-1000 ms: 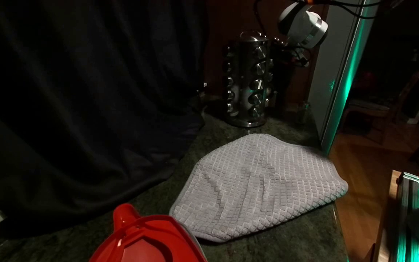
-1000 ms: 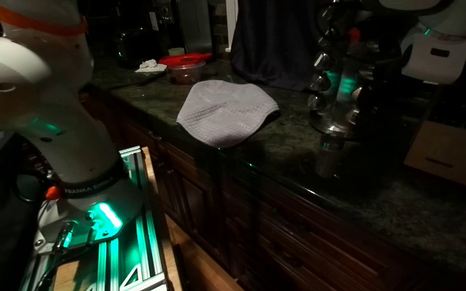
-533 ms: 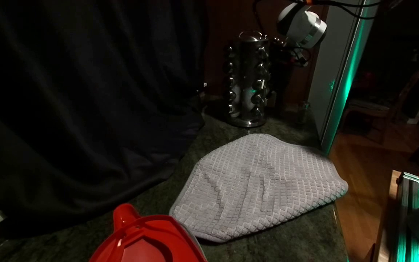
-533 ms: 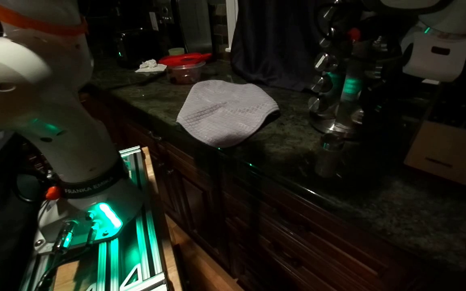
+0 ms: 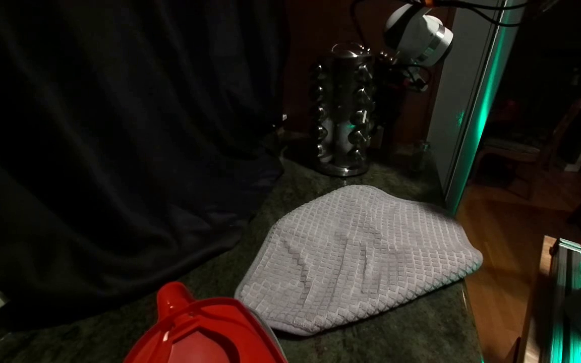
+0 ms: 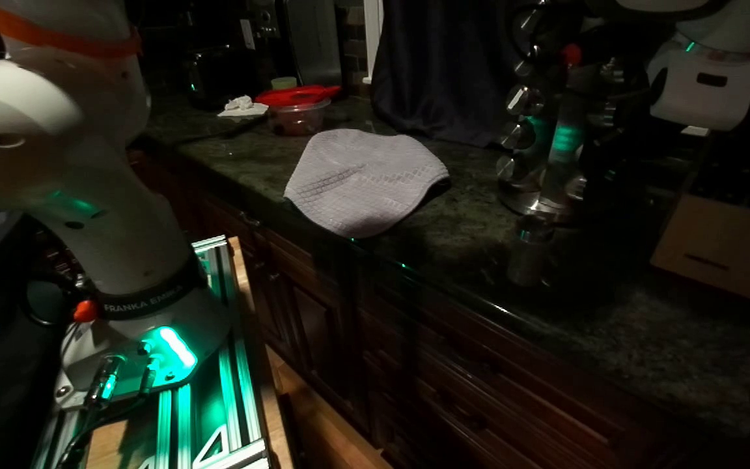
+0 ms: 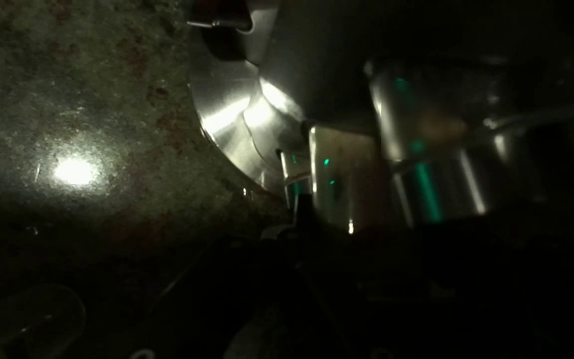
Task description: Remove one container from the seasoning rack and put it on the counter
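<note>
The seasoning rack, dark metal with columns of silvery-lidded jars, stands upright at the back of the counter. Its base shows shiny beside the speckled stone in the wrist view. My gripper comes in from the bottom there, very dark, at the rack's side. A jar still in the rack lies between its fingers, and the jaws look closed on it; the far finger is barely visible. Another glass jar with a metal lid stands on the counter in front of the rack. The rack hides my gripper in both exterior views.
A grey checked cloth lies on the counter near the rack. Beyond it sits a red-lidded tub. A pale block stands beside the rack, below the white arm. A black curtain hangs along the back.
The rack has turned a little on its base, its lid columns shifting, mostly between one second and half a second ago. My gripper has shut. The arm has barely moved.
</note>
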Controlling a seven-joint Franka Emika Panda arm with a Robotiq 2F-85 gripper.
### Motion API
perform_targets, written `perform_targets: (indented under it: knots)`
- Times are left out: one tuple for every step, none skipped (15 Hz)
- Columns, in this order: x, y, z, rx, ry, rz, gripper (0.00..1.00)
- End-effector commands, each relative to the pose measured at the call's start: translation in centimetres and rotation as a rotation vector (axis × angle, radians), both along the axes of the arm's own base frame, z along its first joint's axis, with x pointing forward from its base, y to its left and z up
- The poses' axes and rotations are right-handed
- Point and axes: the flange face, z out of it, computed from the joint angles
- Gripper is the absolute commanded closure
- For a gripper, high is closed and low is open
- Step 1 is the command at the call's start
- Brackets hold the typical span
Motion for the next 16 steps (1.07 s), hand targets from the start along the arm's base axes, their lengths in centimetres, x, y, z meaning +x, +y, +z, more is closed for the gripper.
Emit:
perform_targets:
  knots:
    - [-0.7, -0.3, 0.4, 0.006, 0.018, -0.033, 0.77]
    - [-0.8, -0.2, 0.4, 0.004, 0.016, -0.033, 0.77]
    - [-0.9, -0.2, 0.5, 0.002, 0.016, -0.027, 0.77]
    - [-1.0, -0.2, 0.6, -0.003, 0.014, -0.027, 0.77]
    - [-1.0, -0.3, 0.7, -0.012, 0.008, -0.036, 0.77]
    - [-1.2, -0.6, 0.8, -0.024, -0.004, -0.036, 0.77]
    - [-1.2, -0.7, 0.9, -0.035, -0.012, -0.038, 0.77]
    - [-1.3, -0.8, 1.0, -0.045, -0.021, -0.038, 0.77]
    - [-1.4, -0.8, 1.1, -0.061, -0.034, -0.04, 0.77]
    - [-1.5, -0.8, 1.3, -0.08, -0.052, -0.036, 0.77]
    - [-1.6, -0.8, 1.4, -0.094, -0.06, -0.036, 0.77]
    - [-1.7, -0.7, 1.4, -0.098, -0.067, -0.032, 0.77]
    - [-1.8, -0.7, 1.5, -0.1, -0.073, -0.031, 0.77]
    - [-1.8, -0.6, 1.6, -0.095, -0.078, -0.027, 0.77]
    - [-1.8, -0.5, 1.6, -0.085, -0.08, -0.017, 0.77]
    - [-1.7, -0.4, 1.6, -0.082, -0.083, -0.01, 0.77]
